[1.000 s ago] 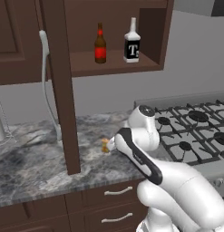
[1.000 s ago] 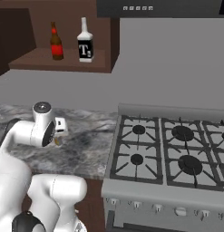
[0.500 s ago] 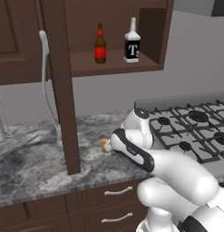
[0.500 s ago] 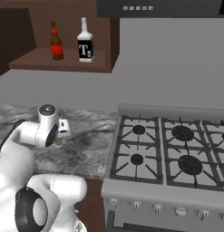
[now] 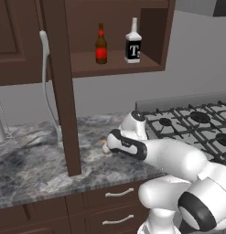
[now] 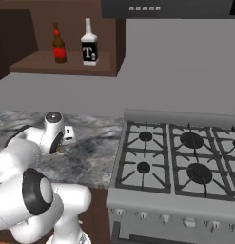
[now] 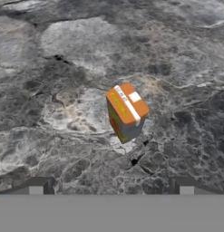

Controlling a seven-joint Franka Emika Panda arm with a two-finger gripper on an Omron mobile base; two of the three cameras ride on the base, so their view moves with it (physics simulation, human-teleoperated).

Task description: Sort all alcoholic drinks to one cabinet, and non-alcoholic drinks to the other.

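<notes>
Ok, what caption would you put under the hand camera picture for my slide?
Open gripper hovering over a small orange box on the grey marble counter.

A grey marble countertop (image 5: 32,178) is running beside a gas stove (image 6: 185,162). A plain grey wall (image 6: 185,71) is standing behind. Brown drawers (image 5: 100,205) with silver handles are sitting below.

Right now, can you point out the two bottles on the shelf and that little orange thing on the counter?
brown bottle (image 5: 101,49): left base view, on its red label.
white bottle (image 5: 133,48): left base view, on its black label.
orange box (image 7: 127,108): hand view, on its orange top face.
</notes>
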